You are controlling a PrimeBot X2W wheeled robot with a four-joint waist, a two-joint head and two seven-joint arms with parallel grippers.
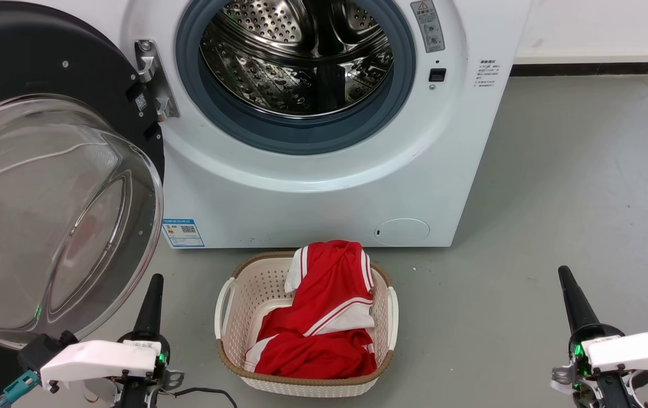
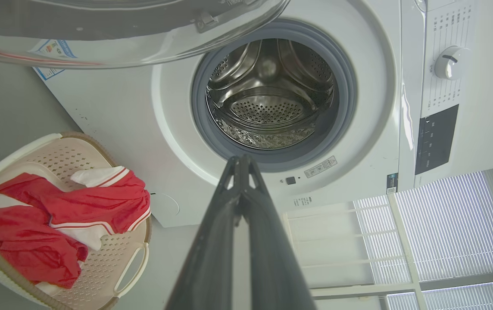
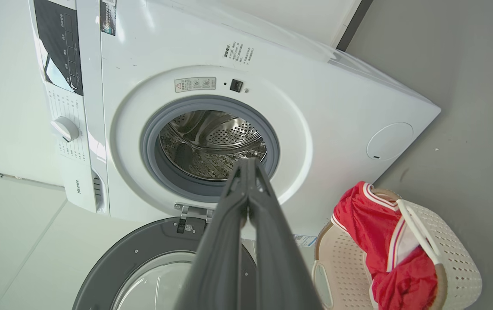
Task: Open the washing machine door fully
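Observation:
The white washing machine (image 1: 324, 187) stands ahead with its steel drum (image 1: 295, 56) exposed. Its round black door (image 1: 46, 170) with the clear glass bowl is swung out on the hinge (image 1: 151, 79) to the left side. My left gripper (image 1: 154, 283) is shut and empty, low on the left just right of the door's glass bowl, apart from it. My right gripper (image 1: 565, 275) is shut and empty at the lower right, far from the machine. The left wrist view shows the door's edge (image 2: 121, 34) along the top; the right wrist view shows the door (image 3: 143, 258) at the bottom.
A beige laundry basket (image 1: 227, 317) holding a red and white garment (image 1: 324, 317) sits on the grey floor in front of the machine, between my grippers. Grey floor (image 1: 584, 198) extends to the right, with a white wall base behind.

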